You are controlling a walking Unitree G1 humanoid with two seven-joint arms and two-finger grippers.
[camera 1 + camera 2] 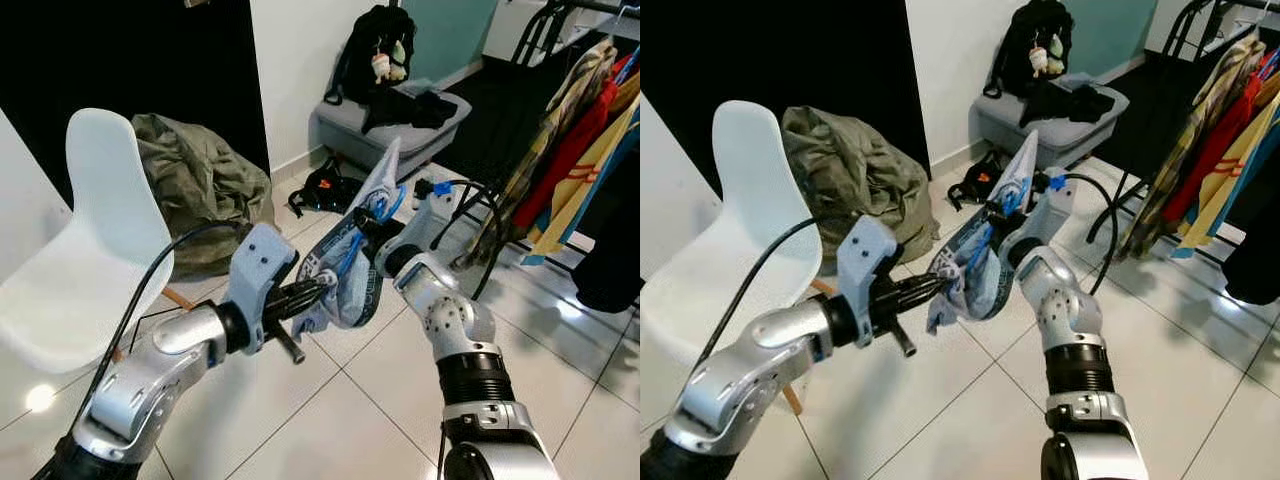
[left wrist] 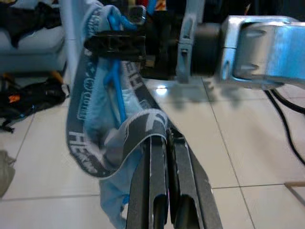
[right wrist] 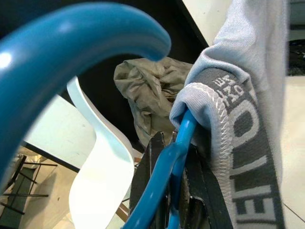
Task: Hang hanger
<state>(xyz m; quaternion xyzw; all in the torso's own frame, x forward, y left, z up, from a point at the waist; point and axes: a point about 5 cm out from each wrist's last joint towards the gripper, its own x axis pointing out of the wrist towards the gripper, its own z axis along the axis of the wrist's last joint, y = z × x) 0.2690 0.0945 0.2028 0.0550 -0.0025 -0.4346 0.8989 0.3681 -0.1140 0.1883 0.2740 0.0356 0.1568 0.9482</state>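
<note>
Black fingers of the left gripper (image 1: 312, 291) are pinching together on the grey waistband of a pale blue garment (image 1: 352, 268), while the right gripper (image 1: 372, 228) is clamping the blue hanger (image 3: 164, 179) threaded through it, both above white floor tiles (image 1: 330, 410), beside a white chair (image 1: 85, 240).
</note>
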